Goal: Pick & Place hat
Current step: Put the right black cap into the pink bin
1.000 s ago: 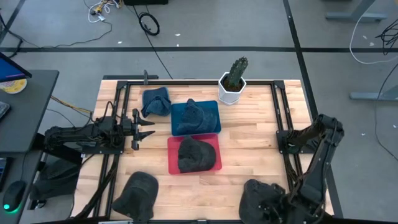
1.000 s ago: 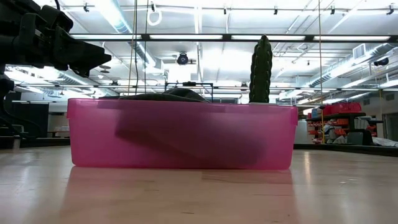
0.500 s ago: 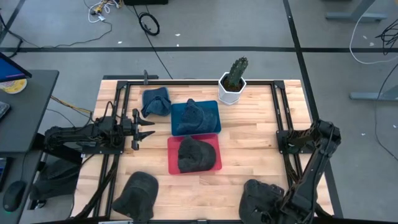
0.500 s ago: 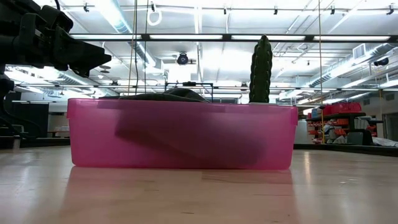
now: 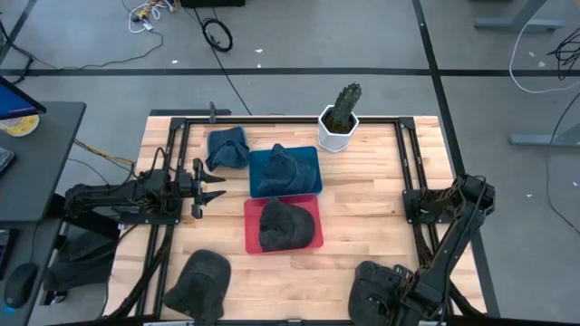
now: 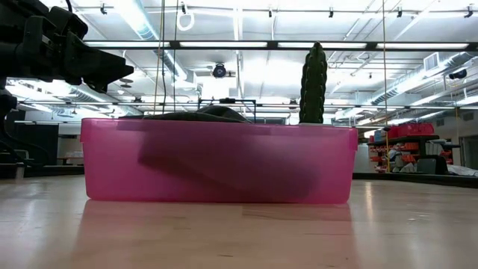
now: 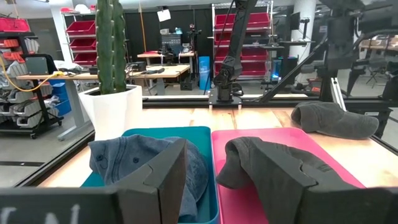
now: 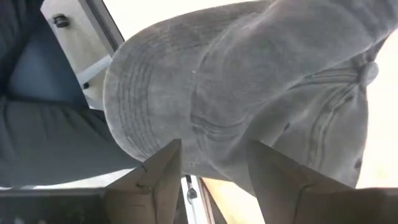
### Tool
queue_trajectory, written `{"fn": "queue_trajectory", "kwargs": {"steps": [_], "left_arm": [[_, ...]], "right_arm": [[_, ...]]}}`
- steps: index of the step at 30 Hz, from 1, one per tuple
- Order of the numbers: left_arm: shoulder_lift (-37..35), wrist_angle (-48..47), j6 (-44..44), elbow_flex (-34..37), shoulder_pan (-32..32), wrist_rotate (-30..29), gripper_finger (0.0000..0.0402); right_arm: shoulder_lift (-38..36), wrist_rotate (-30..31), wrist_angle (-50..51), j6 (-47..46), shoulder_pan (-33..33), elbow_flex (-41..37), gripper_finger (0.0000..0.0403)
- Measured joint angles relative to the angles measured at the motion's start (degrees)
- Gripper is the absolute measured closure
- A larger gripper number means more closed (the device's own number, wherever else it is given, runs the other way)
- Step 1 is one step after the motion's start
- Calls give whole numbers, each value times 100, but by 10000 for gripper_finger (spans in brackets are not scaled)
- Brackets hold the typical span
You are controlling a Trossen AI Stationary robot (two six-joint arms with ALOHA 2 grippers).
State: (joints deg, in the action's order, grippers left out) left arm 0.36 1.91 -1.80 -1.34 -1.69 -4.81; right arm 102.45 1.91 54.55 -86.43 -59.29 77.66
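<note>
A dark grey cap (image 5: 373, 285) lies at the table's near right edge; it fills the right wrist view (image 8: 249, 81). My right gripper (image 8: 214, 149) is open right over it, one finger on either side of its brim end. In the high view my right gripper (image 5: 405, 301) is mostly hidden under its own arm. A dark cap (image 5: 279, 225) lies in the pink bin (image 5: 313, 204). A blue cap (image 5: 281, 166) lies in the blue bin (image 5: 311, 156). My left gripper (image 5: 217, 191) waits open at the table's left, pointing at the bins (image 7: 208, 146). My right gripper stands open close over the grey cap's brim end (image 8: 155, 118), coming from above. I cannot tell whether its fingers touch the cloth. The cap lies on the table.
A second blue cap (image 5: 227, 147) lies on the table at the far left. Another dark cap (image 5: 201, 282) lies at the near left edge. A potted cactus (image 5: 340, 118) stands at the far edge. A black rail frame (image 5: 412, 181) runs around the work area.
My right arm has lowered its gripper, closer over the grey cap. The caps and bins have kept their places.
</note>
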Motion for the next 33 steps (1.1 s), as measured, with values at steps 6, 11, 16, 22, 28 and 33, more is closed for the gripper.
{"fn": "queue_trajectory", "kwargs": {"steps": [6,11,16,22,28,33], "left_arm": [[-2,0,0,1,0,1,223],[0,0,0,0,-2,-1,223],[0,0,0,1,-2,-1,223],[-1,0,0,-1,-1,1,223],[-1,0,1,0,-1,-1,223],[0,0,1,0,-1,-1,223]], "right_arm": [[0,-2,-565,2,0,-450,221],[-2,-32,-946,53,73,-852,224],[-9,-185,-1207,298,186,-963,308],[-13,-185,-1121,1115,430,-689,389],[-13,85,-356,2330,807,-28,398],[-13,663,357,3583,1202,596,400]]}}
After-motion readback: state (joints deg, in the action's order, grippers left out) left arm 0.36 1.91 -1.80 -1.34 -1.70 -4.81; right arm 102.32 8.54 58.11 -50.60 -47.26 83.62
